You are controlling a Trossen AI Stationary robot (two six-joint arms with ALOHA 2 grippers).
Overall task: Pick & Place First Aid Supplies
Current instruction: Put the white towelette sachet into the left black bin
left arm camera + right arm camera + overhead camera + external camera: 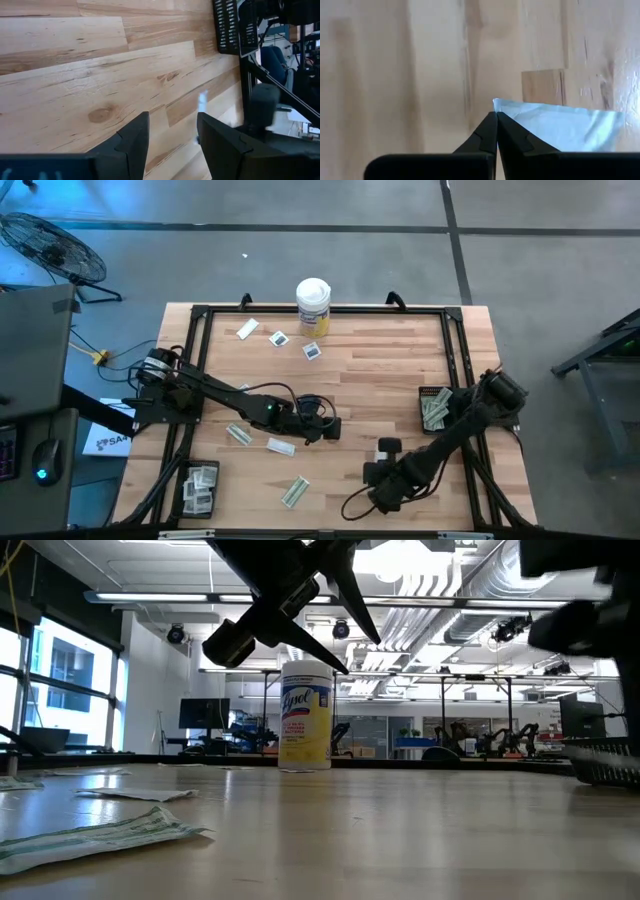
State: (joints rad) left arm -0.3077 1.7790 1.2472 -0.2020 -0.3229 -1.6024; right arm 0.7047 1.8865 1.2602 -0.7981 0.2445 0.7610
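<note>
Several first aid packets lie flat on the wooden table: three near the far edge [278, 338], two left of centre [280, 446] and a pale-green one by the near edge [295, 491]. My left gripper [330, 428] hangs open over the table's middle and holds nothing; in its wrist view [172, 135] only bare wood lies between its fingers. My right gripper [388, 450] is right of centre toward the near edge, shut on a pale packet [560, 130]. My right gripper pinches the pale packet by one corner [495, 102], right at the shut fingertips [487, 127]. The rest of the packet spreads out beyond the tips. Whether it is lifted clear of the table does not show.
A black tray with packets in it sits at the near left corner [198, 488], another at the right edge [435, 408]. A tall white canister with a yellow label [313, 305] stands at the far edge. A black frame runs around the table's sides.
</note>
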